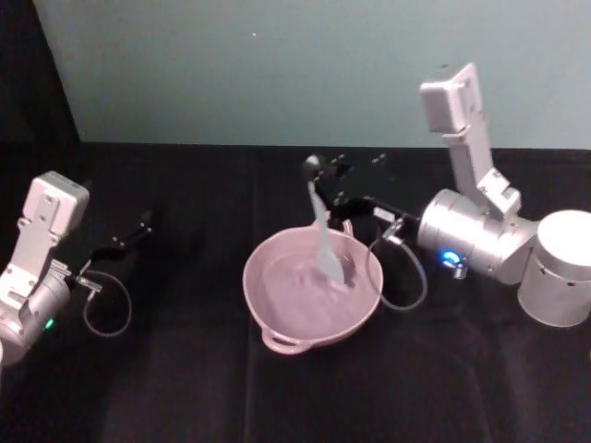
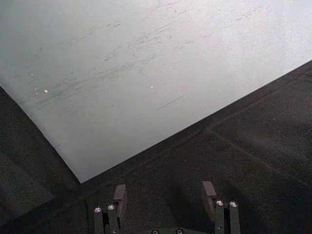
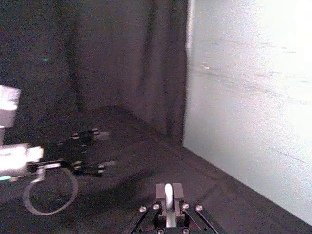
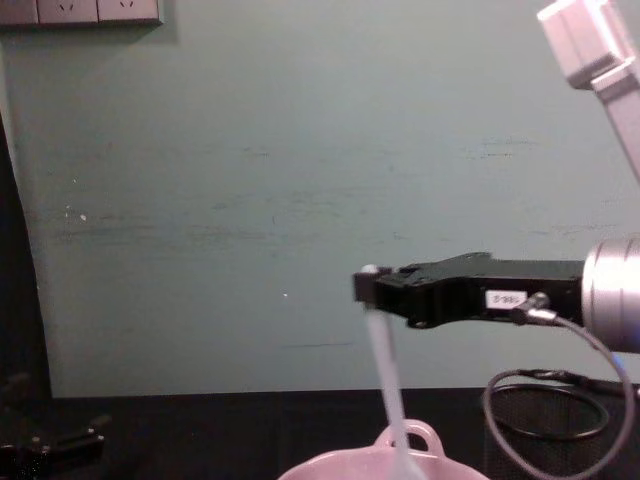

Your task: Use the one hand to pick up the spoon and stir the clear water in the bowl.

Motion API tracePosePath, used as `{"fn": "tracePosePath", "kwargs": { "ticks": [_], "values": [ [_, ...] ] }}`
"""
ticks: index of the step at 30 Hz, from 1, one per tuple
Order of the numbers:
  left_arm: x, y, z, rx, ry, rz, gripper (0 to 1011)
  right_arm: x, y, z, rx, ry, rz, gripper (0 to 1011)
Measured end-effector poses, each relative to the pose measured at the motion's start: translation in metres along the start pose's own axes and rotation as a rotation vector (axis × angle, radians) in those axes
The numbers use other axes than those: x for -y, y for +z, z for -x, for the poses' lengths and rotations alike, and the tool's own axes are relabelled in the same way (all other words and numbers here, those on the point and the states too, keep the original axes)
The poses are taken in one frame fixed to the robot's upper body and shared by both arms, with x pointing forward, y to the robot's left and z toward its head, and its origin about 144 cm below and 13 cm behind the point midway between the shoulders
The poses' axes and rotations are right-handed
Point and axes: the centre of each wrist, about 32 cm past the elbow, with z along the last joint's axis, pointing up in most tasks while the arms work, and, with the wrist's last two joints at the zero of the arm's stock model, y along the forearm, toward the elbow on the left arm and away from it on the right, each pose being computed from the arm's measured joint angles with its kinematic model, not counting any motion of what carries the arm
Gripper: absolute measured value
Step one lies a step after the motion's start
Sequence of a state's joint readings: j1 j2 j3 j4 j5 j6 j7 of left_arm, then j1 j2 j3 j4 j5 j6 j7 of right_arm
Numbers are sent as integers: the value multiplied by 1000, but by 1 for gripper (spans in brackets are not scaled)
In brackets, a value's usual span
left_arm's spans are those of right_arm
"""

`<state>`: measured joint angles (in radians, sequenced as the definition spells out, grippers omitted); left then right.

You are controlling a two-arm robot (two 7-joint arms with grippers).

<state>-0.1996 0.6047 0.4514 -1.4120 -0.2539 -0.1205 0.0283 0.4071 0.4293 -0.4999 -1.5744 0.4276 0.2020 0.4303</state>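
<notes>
The pale pink bowl [image 1: 251, 281] sits at the middle of the black table, and its loop handle [image 4: 418, 436] shows at the bottom of the chest view. Above the bowl's far rim, my right gripper [image 1: 314, 170] is shut on the top of the white spoon [image 1: 323, 235]. The spoon hangs almost upright, with its flat head down inside the bowl. Seen from the chest, the right gripper [image 4: 364, 287] holds the spoon [image 4: 386, 375] well above the bowl. In the right wrist view the spoon handle [image 3: 168, 191] shows between the closed jaws. My left gripper [image 1: 138, 227] is parked open at the far left.
A grey cable [image 1: 404, 277] loops from the right wrist beside the bowl's right rim. A black mesh cup [image 4: 565, 425] stands behind the cable at the right. A pale green wall [image 4: 250, 200] closes off the back of the table.
</notes>
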Motion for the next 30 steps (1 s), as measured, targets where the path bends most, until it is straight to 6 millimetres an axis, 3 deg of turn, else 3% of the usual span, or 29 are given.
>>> {"fn": "tracePosePath", "kwargs": {
  "ticks": [6, 14, 30],
  "values": [
    [0, 0, 0, 0, 0, 0, 1011, -11, 6, 25, 11, 95, -8, 97],
    [0, 0, 0, 0, 0, 0, 1011, -22, 13, 39, 15, 145, -33, 96],
    [0, 0, 0, 0, 0, 0, 1011, -43, -4, 10, -104, 78, -83, 96]
  ]
}}
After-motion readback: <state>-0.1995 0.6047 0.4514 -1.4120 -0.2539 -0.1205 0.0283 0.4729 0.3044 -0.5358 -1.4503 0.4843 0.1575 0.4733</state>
